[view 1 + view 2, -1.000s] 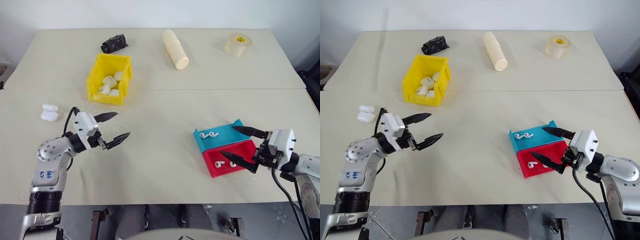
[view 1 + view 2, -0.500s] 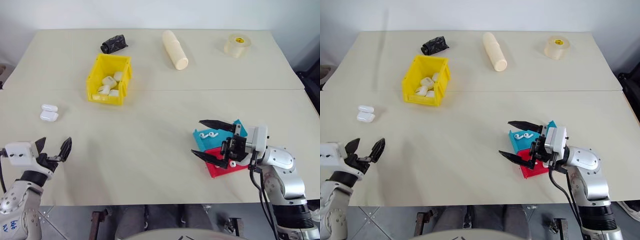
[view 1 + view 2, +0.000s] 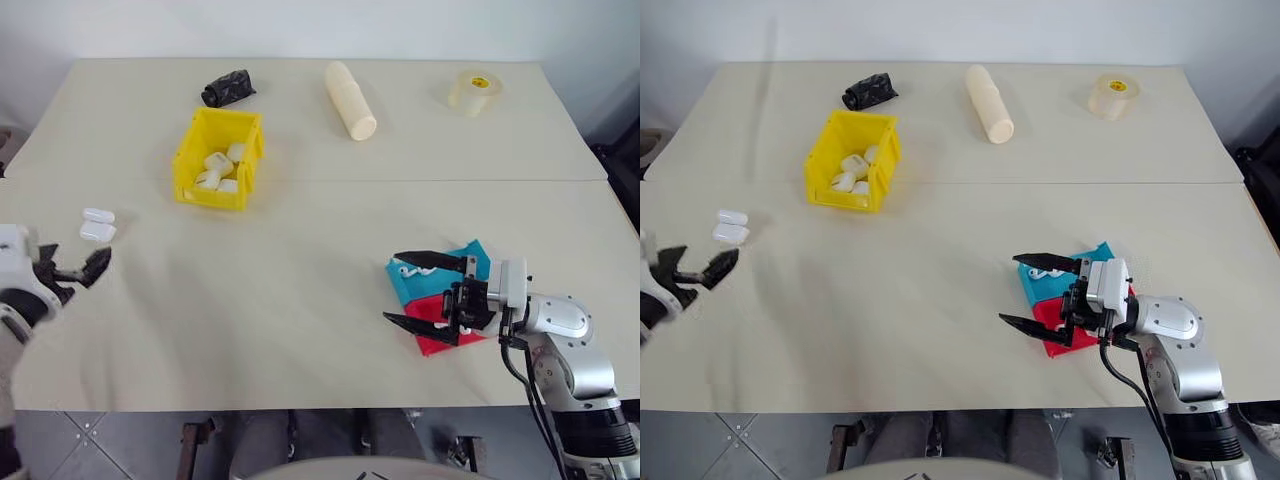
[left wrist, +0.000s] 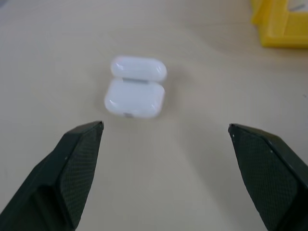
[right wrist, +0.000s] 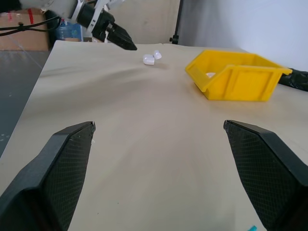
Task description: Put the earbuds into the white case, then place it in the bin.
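Note:
The white case [image 3: 98, 224] lies with its lid flipped back near the table's left edge, also seen close up [image 4: 134, 94]. My left gripper [image 3: 75, 262] is open and empty just in front of it, pointing at it, a short gap away. Earbuds [image 3: 404, 269] lie in the blue tray [image 3: 405, 288] at the right. My right gripper [image 3: 393, 287] hangs open and empty over the blue and red trays, pointing left and covering much of them. The yellow bin [image 3: 205, 195] stands at the back left with several white cases inside.
The red tray [image 3: 435, 343] sits against the blue one. Along the far edge lie a black crumpled object [image 3: 227, 87], a cream cylinder [image 3: 351, 99] and a tape roll [image 3: 472, 90]. The table's front edge is close behind both grippers.
My left gripper swung left from the table's middle-left to the left edge and now faces the white case. My right gripper moved left over the trays, then held still.

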You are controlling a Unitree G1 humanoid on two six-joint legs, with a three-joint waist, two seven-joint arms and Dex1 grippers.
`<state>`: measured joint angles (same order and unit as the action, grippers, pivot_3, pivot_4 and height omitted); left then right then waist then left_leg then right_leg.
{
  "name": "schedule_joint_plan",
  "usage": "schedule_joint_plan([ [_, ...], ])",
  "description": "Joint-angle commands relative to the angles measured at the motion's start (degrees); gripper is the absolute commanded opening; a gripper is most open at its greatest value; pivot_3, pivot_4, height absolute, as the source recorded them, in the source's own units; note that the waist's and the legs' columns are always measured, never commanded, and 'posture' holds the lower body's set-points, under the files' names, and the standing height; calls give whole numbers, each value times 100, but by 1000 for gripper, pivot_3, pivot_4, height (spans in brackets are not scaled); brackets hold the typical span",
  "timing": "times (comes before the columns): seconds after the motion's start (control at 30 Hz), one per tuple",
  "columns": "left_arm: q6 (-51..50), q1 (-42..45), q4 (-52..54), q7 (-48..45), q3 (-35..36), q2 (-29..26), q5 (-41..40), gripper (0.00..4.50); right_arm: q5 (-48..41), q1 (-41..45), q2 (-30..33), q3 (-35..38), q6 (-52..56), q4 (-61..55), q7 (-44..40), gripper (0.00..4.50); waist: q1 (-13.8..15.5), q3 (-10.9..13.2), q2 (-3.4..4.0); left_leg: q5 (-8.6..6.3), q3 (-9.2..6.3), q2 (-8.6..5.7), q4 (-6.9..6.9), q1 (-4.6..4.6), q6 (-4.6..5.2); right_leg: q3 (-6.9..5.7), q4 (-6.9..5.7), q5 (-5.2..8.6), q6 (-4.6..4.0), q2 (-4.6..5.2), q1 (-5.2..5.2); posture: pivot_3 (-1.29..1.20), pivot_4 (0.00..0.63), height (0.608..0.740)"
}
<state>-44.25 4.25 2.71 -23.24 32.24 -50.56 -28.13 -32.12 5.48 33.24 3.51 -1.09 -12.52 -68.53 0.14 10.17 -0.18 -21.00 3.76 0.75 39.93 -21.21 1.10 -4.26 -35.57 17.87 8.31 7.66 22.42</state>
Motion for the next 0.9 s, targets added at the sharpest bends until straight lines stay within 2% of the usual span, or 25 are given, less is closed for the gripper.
schedule_joint_plan([
  [0.03,-141,810,-1186,-708,-637,-688,268,4423,-60,15,39,87,19,-70,28,4500,-18,0,0,0,2,1,0,-1,0,-2,1,0,0,-2,3,0,150,740],
  [0.17,-12,2074,-2690,-1544,-1863,-1287,882,4423,-22,20,39,47,36,-90,57,4500,-26,1,-3,-1,17,-14,0,-1,-4,-16,-2,1,-1,-10,8,0,150,740],
  [0.37,597,3935,-4623,-2194,-3165,-1313,2006,4423,-16,-58,82,100,90,-202,139,4500,-30,7,-13,-2,81,-14,2,-1,-5,-30,-6,1,-1,-18,15,0,150,740],
  [0.67,1319,5322,-6389,-2710,-4036,-1041,3120,4423,8,-136,123,128,106,-278,219,4500,-22,15,-29,-2,108,-6,5,-1,-5,-33,-8,0,0,-18,23,0,150,740],
  [0.9,1567,5670,-7064,-2547,-4029,-773,3426,4423,25,-188,150,153,89,-319,250,4500,-22,16,-33,-2,108,-4,7,0,-5,-33,-9,0,2,-16,23,0,150,740],
])
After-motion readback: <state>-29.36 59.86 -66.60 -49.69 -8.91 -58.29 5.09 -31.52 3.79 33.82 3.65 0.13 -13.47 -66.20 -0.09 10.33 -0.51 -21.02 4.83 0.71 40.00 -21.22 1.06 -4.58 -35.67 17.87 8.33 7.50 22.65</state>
